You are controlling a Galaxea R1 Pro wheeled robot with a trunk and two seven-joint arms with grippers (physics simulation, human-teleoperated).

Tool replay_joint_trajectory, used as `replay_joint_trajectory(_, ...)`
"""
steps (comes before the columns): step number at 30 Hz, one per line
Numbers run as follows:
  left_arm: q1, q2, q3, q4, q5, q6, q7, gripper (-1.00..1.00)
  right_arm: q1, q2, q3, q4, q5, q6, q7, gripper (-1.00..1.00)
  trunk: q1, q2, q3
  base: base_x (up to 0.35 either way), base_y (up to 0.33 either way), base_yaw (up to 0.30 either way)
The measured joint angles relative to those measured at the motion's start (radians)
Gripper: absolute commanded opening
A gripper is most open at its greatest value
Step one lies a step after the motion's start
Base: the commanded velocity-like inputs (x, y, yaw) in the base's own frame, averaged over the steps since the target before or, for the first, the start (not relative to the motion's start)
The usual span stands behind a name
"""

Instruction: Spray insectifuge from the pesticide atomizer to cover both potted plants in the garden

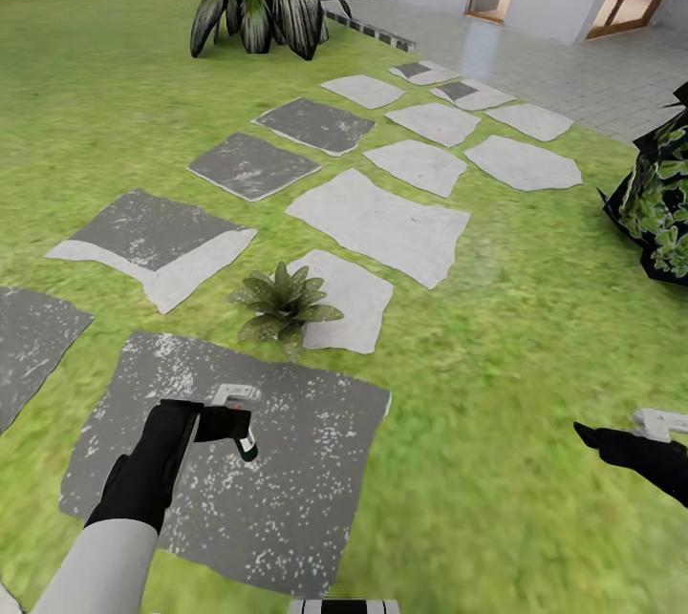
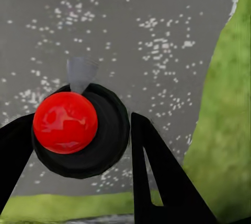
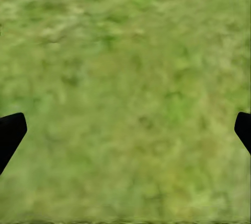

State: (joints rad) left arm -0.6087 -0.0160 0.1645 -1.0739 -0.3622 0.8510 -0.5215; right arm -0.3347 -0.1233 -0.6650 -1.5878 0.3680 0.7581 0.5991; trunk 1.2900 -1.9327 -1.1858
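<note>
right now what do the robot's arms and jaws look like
Both arms end in matte black housings. The left arm has a light grey-white forearm below a black wrist. The left gripper and right gripper have flat, black, tapering wedge-shaped jaws. No cables or markings are visible.

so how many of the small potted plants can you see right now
1: a potted plant sits on the lawn beside a pale stepping stone, ahead of the left gripper holding the atomizer. The second may be out of frame.

Bright, even daylight with almost no cast shadows; the lawn looks soft and blurred close up.
</note>
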Motion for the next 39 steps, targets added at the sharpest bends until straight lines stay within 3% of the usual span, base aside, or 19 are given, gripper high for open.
replay_joint_trajectory(8,0.000,0.000,0.000,-0.003,0.000,0.002,0.000,-1.00,-0.001,-0.003,-0.010,-0.002,-0.001,0.035,0.003,1.00,0.000,0.000,0.006,-0.171,0.105,-0.065)
replay_joint_trajectory(24,-0.001,0.002,0.002,-0.005,0.000,0.005,0.000,-1.00,0.000,-0.005,-0.017,-0.002,0.000,0.039,0.003,1.00,0.000,0.000,0.029,-0.012,0.006,-0.115)
replay_joint_trajectory(39,-0.001,0.001,0.000,-0.005,0.001,0.005,0.000,-1.00,0.000,-0.007,-0.020,-0.002,0.000,0.039,0.003,1.00,0.057,-0.105,0.004,0.000,0.000,-0.120)
